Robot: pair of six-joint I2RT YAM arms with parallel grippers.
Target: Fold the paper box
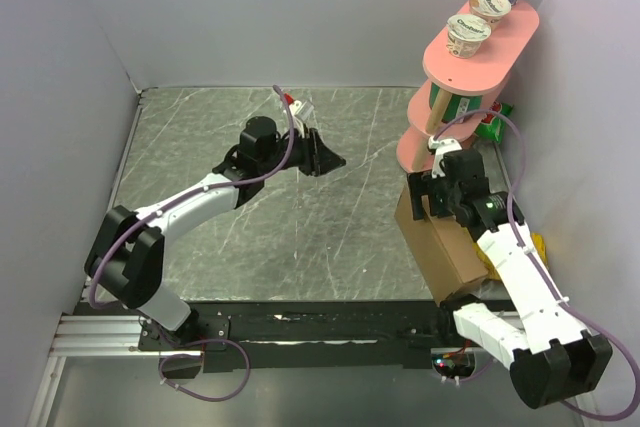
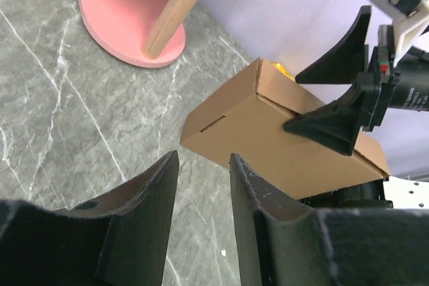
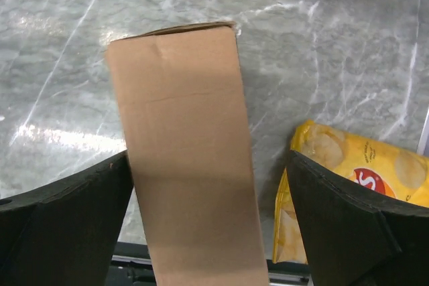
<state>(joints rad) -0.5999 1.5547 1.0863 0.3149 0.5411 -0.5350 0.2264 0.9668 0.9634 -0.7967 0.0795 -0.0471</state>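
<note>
Grey marble table (image 1: 250, 237), white walls. Brown cardboard box (image 1: 447, 247) sits at right near edge, already closed rectangular block. Folding looks nearly done, perhaps final press left. Left arm reaches to table centre; left claw (image 1: 328, 159) slightly parted, empty, pointing at box. Right claw (image 1: 415, 195) hangs over box, spread wide, gripping nothing. Chip bag (image 3: 355, 179) lies beside box.

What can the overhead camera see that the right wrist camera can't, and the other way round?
Only overhead: the left arm and three cups on top of the pink stand. Only the right wrist: the printed front of the chip bag; overhead gives just a yellow sliver of it. Both: the box, part of the pink stand, and the marble table.
</note>
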